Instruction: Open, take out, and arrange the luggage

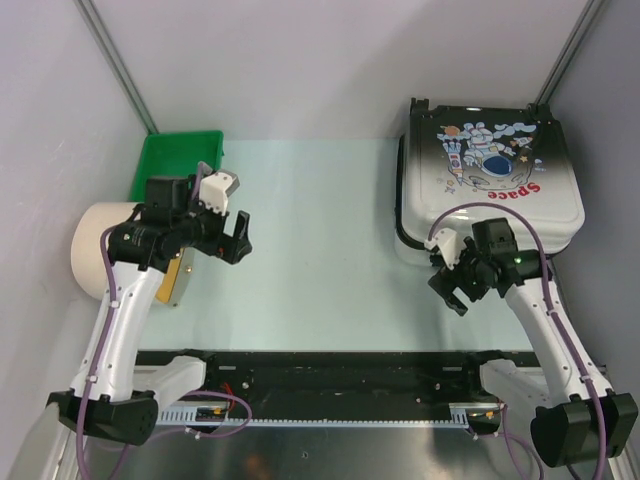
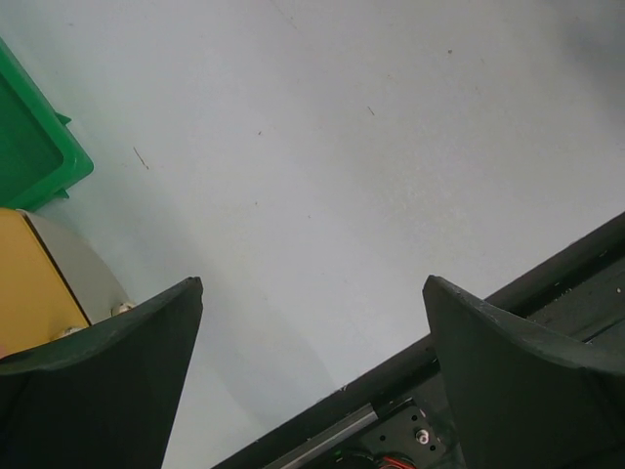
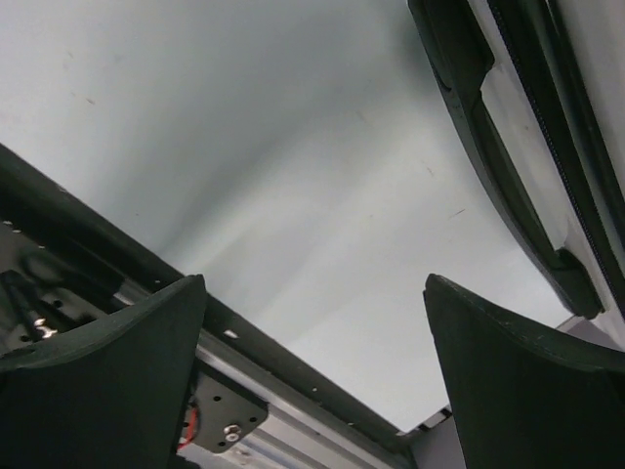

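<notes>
We see the luggage (image 1: 490,185) lying shut (astronaut print up) at the far right of the table (image 1: 320,220), so we judge nothing done: opening, emptying and arranging all lie ahead. The left end effector (image 1: 238,238) and the right end effector (image 1: 452,290) both gape wide, holding nothing.

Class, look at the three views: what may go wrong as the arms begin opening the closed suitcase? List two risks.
1. The luggage lies closed in the far right corner beside the wall; a swinging lid might hit it.
2. The left gripper hangs open, its arm close beside the cream cylinder and green tray; reaching across may knock them.
</notes>
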